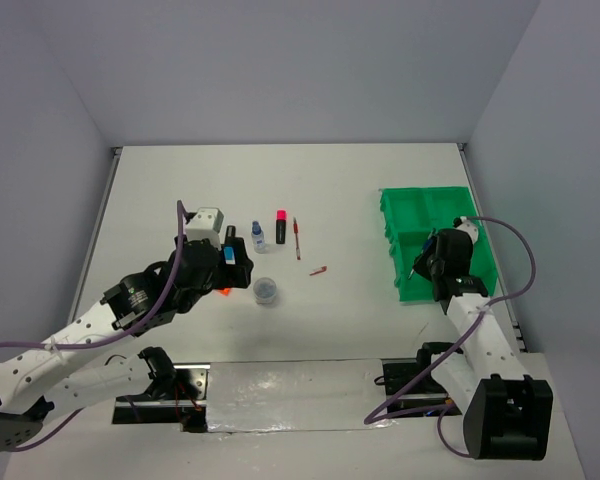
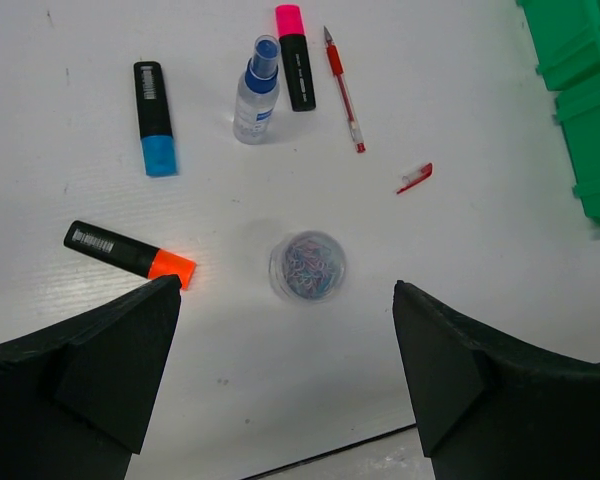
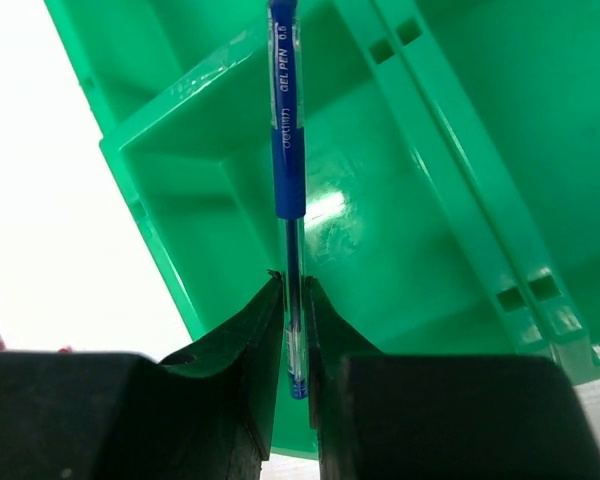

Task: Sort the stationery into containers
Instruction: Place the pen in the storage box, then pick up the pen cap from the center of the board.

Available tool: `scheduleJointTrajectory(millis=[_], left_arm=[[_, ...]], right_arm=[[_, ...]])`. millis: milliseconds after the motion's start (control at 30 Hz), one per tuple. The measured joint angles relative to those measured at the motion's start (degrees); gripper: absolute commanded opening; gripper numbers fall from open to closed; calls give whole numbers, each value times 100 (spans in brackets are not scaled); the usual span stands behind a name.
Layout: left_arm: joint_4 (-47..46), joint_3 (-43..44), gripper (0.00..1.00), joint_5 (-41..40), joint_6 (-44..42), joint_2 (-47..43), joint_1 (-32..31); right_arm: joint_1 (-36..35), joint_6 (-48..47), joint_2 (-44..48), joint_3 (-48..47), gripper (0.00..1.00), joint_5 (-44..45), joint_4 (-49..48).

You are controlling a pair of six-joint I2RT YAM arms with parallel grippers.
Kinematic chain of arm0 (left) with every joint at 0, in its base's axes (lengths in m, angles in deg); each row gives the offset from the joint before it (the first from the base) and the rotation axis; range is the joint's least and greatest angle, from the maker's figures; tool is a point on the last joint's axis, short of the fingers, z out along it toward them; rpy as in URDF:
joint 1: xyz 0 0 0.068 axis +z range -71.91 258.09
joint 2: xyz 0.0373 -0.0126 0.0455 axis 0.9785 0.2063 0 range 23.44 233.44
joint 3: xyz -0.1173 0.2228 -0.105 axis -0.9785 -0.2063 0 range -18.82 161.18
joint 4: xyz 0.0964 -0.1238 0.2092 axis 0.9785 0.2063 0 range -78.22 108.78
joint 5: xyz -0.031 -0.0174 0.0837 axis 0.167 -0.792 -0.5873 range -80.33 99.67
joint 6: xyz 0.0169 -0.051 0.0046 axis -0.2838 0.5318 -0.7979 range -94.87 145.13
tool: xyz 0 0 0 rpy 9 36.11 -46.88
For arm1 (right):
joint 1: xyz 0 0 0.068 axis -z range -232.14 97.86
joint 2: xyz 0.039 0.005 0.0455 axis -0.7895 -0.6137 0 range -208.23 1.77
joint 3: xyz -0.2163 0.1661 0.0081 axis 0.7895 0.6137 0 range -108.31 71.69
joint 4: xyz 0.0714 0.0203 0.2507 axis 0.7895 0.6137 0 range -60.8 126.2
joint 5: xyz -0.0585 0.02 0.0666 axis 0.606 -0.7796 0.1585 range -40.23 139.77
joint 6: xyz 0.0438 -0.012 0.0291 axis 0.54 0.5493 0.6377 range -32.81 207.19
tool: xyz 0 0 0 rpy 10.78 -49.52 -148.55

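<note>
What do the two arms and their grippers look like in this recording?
Both arms, left and right, have white box-like links joined by round black joints, and a purple cable loops along each. The left gripper and right gripper have chunky black wedge-shaped fingers. A white box sits on the left wrist.

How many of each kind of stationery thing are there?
Highlighters: 3 (orange highlighter, blue highlighter, pink highlighter)
Pens: 2 (red pen, blue pen)
Red pen cap: 1
Bottle: 1
Jar: 1
Total: 8
</note>
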Motion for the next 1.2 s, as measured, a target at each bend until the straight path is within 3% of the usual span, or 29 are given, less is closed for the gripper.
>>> scheduleJointTrajectory(millis=[200, 433, 700, 833, 867, 900, 1067, 1200], left_arm=[[-76, -2, 99, 98, -28, 39, 0], [-356, 0, 99, 245, -136, 245, 0], [-800, 0, 99, 466, -111, 793, 0], [-1038, 44, 99, 664, -94, 1412, 0], [-1047, 87, 99, 695, -90, 1602, 0], [-1064, 140, 99, 719, -81, 1808, 0], [-1123, 466, 99, 918, 68, 2621, 103], [-1165, 1167, 98, 1202, 192, 3436, 378]], right_arm=[[0, -24, -415, 0, 23, -232, -101], [0, -76, -249, -74, 56, -328, -33], [-94, -201, 426, -570, 67, -345, 225], [-754, -262, 863, -1003, 71, -409, 396], [-960, -297, 876, -1128, 81, -415, 402], [-1202, -341, 837, -1263, 83, -455, 402], [-2258, -586, 256, -1749, 86, -529, 400], [-2564, -573, -50, -1626, 88, -223, 479]])
